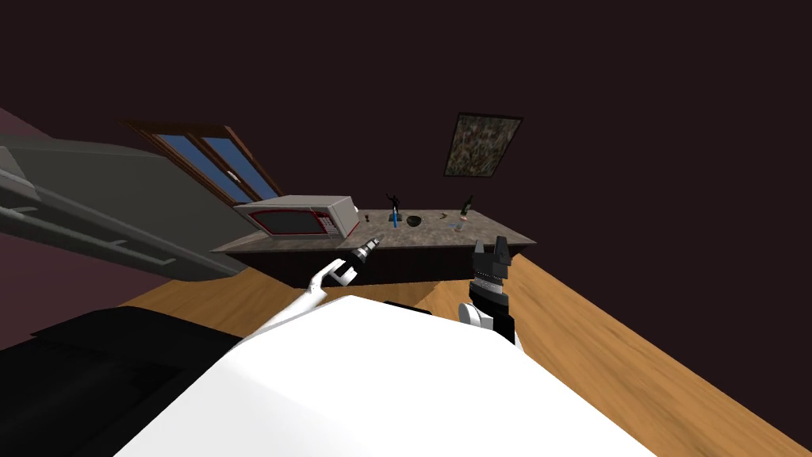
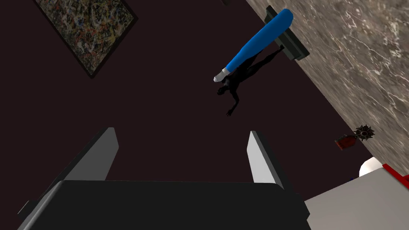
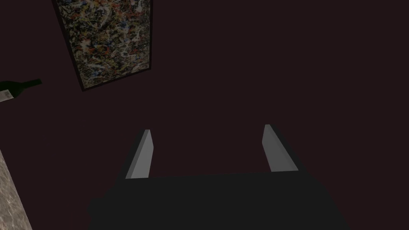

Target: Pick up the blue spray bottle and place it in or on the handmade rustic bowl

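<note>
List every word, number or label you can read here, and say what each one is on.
Nothing can be read.
microwave keypad: too small to read.
dark bottle, white label: marks too blurred to read.
blue bottle: plain, no label.

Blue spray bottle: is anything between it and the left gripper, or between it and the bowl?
Nothing visible. Open space separates the left gripper from the blue spray bottle; the dark bowl sits beside it, the figurine behind.
</note>
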Robot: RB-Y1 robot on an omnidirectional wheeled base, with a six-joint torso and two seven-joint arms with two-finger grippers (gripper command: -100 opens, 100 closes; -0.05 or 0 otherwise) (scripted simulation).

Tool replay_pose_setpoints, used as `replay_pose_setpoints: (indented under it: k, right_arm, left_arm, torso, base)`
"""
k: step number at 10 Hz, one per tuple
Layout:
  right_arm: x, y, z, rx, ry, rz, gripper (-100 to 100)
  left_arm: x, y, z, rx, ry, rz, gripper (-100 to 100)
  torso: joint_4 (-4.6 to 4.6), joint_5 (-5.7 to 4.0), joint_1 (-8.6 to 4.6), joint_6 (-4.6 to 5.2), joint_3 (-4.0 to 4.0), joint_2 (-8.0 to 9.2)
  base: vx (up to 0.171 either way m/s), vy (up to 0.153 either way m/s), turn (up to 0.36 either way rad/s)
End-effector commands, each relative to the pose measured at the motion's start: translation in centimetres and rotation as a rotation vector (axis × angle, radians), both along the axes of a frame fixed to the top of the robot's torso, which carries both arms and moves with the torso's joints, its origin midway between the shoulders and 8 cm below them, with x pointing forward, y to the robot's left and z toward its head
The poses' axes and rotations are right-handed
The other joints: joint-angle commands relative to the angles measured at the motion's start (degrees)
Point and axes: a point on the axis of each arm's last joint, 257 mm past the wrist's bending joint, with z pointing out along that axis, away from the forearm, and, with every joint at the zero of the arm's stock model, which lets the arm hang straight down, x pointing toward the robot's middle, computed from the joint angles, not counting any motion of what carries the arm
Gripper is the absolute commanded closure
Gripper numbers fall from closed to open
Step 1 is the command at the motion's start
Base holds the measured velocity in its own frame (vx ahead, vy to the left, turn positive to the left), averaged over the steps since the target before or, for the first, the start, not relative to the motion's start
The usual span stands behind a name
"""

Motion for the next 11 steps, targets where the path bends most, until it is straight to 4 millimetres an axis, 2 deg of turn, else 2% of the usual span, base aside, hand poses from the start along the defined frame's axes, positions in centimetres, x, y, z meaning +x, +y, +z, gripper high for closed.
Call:
replay_pose_setpoints:
  k: [1, 2, 3, 5, 6, 7, 8, 11]
  right_arm:
    - [0.0, 0.0, 0.0, 0.000, 0.000, 0.000, 0]
    - [0.0, 0.0, 0.0, 0.000, 0.000, 0.000, 0]
    - [0.0, 0.0, 0.0, 0.000, 0.000, 0.000, 0]
    - [0.0, 0.0, 0.0, 0.000, 0.000, 0.000, 0]
    - [0.0, 0.0, 0.0, 0.000, 0.000, 0.000, 0]
    - [0.0, 0.0, 0.0, 0.000, 0.000, 0.000, 0]
    - [0.0, 0.0, 0.0, 0.000, 0.000, 0.000, 0]
    - [0.0, 0.0, 0.0, 0.000, 0.000, 0.000, 0]
  left_arm:
    - [0.5, 1.4, -1.6, 0.058, 0.050, 0.024, -100]
    - [0.9, 2.6, -2.7, 0.104, 0.081, 0.039, -100]
    - [1.0, 2.8, -2.8, 0.106, 0.087, 0.044, -100]
    - [1.6, 5.8, -4.7, 0.197, 0.150, 0.088, -100]
    - [1.6, 5.9, -4.9, 0.199, 0.156, 0.094, -100]
    - [1.9, 7.6, -5.7, 0.243, 0.187, 0.121, -100]
    - [1.9, 7.7, -5.7, 0.244, 0.189, 0.123, -100]
    - [2.4, 13.5, -7.3, 0.367, 0.271, 0.218, -100]
  torso:
    - [0.00, 0.00, 0.00, 0.00, 0.00, 0.00]
    - [-0.01, 0.00, -0.01, 0.02, -0.02, -0.04]
    - [-0.02, -0.01, -0.07, 0.03, -0.04, -0.07]
    - [-0.03, -0.01, -0.05, 0.02, -0.08, -0.13]
    - [-0.05, -0.01, -0.06, 0.03, -0.12, -0.20]
    - [-0.05, -0.01, -0.04, -0.01, -0.12, -0.20]
    - [-0.05, -0.01, -0.05, 0.01, -0.14, -0.24]
    - [-0.08, -0.03, -0.17, 0.02, -0.21, -0.37]
  base:
    - [-0.009, -0.024, -0.112]
    - [-0.009, -0.043, -0.194]
    - [-0.003, -0.031, -0.078]
    - [0.022, -0.035, -0.150]
    - [0.031, -0.026, -0.090]
    - [0.039, -0.034, -0.102]
    - [0.034, -0.031, -0.075]
    - [0.088, -0.053, -0.175]
